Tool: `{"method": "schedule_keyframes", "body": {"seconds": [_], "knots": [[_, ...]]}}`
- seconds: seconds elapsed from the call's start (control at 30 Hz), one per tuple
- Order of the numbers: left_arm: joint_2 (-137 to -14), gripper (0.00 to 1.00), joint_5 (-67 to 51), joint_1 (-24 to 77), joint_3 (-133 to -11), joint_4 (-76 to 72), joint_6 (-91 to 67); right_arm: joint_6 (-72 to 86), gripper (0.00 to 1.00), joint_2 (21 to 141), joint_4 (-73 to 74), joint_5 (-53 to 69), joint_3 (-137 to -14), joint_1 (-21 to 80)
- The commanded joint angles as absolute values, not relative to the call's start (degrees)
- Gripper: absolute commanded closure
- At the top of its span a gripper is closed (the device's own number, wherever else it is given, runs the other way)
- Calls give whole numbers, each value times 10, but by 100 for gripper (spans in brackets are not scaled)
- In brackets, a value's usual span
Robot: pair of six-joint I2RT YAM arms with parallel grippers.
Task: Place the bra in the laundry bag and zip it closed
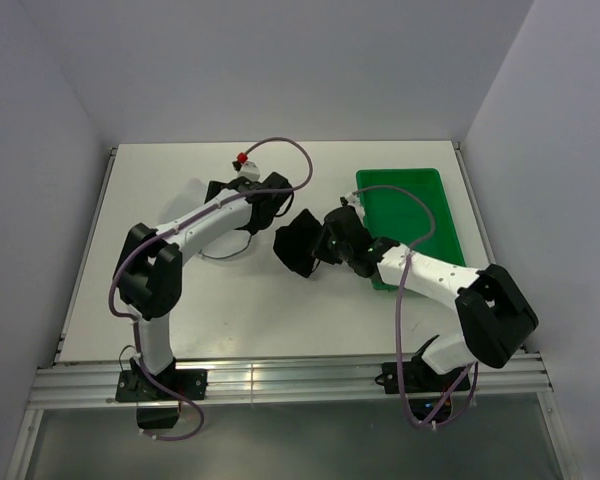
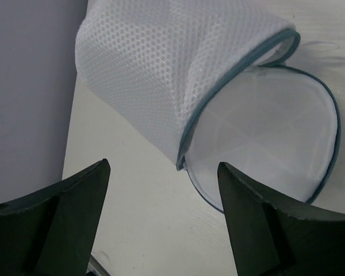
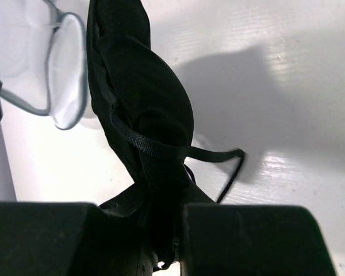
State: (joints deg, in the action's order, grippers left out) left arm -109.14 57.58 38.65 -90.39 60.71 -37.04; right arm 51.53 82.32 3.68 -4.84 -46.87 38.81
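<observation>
**Mia:** How does the left arm stand?

**Ben:** It goes up from its base, bends at the elbow and reaches far out over the flat white table (image 1: 280, 310). The left gripper (image 2: 164, 172) points down at a slant. Its two black fingers (image 2: 75, 201) are spread wide, with nothing between them.

**Mia:** What lies in front of it?

**Ben:** The small pale white mesh laundry bag (image 2: 161, 75) with its grey-blue zipper edge. It lies on the table just ahead of those open fingers, not touching them. The zipper is undone, and the round flap lies open and flat on the table.

**Mia:** And the right arm?

**Ben:** It bends low and reaches in toward the middle of the table. The right gripper (image 3: 164, 210) is pinched tight on the small black soft fabric bra (image 3: 144, 103). The bra sticks out past the fingertips, with one thin strap hanging loose at the side. The bag's open flap is near the far end of the bra. The bra is outside the bag.

**Mia:** What is beside that gripper?

**Ben:** A green plastic tray (image 1: 410, 200), right behind the gripper's wrist.

**Mia:** And the room?

**Ben:** Plain pale grey walls stand on three sides. A silver metal rail (image 1: 280, 378) runs along the near edge, where both arms are bolted. Thin purple cables (image 1: 290, 150) loop over the arms.
</observation>
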Motion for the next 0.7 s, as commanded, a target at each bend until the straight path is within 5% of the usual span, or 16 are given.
{"method": "schedule_keyframes", "body": {"seconds": [0.0, 0.67], "knots": [[-1098, 17, 613, 371, -940, 607, -356, 503, 97, 796, 46, -46, -499, 393], [-1176, 39, 592, 321, -959, 504, -306, 504, 97, 774, 33, -26, -489, 392]]}}
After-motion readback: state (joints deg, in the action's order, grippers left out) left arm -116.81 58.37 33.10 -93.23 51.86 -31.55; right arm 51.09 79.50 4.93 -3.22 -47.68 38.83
